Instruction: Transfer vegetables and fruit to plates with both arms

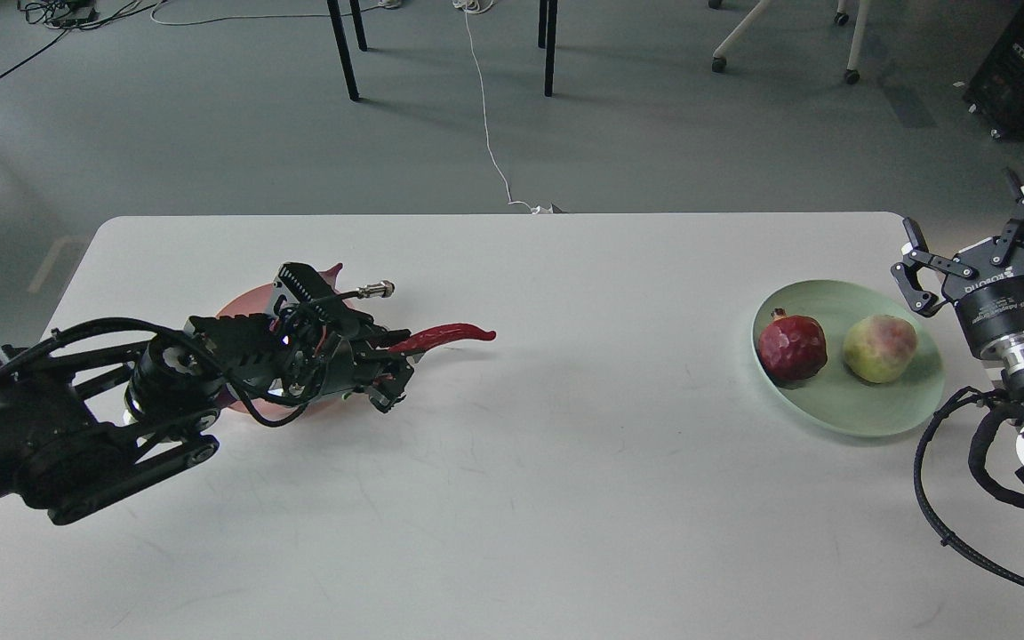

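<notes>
My left gripper (385,364) is shut on the stem end of the red chili pepper (445,336) and holds it above the table, its tip pointing right. The arm covers most of the pink plate (241,307) and the eggplant; only the eggplant's cap tip (332,268) shows behind the gripper. The pomegranate (791,345) and the pale green fruit (879,348) lie side by side on the mint green plate (841,404) at the right. My right gripper (983,236) is open and empty, just right of that plate by the table's edge.
The white table (565,480) ends near the right arm. Table legs (343,49) and a white cable (487,116) are on the floor beyond the far edge.
</notes>
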Controlling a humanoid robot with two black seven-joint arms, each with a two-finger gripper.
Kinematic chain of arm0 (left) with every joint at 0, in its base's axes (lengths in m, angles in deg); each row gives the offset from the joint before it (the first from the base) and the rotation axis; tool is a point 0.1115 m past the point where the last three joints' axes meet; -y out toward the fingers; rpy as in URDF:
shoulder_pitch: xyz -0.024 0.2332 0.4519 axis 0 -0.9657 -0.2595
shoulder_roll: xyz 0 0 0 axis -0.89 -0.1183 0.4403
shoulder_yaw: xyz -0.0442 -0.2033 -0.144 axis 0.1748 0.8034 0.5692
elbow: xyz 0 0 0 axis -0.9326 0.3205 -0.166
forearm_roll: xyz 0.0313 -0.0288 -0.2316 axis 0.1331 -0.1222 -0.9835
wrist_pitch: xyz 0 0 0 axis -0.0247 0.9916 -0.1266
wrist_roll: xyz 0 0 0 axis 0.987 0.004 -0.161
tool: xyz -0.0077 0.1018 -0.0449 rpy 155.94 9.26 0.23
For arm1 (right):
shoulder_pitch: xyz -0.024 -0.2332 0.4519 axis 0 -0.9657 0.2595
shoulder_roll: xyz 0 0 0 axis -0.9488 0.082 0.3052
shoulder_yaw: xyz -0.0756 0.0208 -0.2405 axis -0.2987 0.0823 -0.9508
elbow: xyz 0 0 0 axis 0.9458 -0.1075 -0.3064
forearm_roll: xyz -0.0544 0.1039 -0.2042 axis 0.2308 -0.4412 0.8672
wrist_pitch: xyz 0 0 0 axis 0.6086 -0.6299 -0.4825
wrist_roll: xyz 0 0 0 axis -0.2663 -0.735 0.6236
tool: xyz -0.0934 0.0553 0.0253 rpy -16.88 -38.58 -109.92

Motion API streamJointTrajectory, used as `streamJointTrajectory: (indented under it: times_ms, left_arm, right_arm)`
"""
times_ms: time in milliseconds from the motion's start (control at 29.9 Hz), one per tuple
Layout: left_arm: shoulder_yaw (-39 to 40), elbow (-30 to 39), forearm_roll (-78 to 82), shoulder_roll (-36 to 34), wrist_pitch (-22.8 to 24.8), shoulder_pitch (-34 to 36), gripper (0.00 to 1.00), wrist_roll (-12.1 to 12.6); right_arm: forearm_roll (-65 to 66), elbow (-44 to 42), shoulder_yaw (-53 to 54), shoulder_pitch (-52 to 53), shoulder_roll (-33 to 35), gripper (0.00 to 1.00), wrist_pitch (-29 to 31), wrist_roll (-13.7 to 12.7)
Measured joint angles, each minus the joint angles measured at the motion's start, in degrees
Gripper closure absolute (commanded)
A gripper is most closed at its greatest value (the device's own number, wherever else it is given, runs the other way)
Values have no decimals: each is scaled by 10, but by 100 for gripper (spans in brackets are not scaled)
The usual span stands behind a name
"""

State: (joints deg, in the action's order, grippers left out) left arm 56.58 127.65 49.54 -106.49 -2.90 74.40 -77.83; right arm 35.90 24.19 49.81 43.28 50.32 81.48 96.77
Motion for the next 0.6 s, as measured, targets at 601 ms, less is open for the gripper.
streamJointTrajectory:
  times_ms: [601]
  left_arm:
    - [20, -11, -5, -44, -1, -27, 41, 2]
  right_arm:
    - [0, -2, -1, 2, 4, 1, 0, 0]
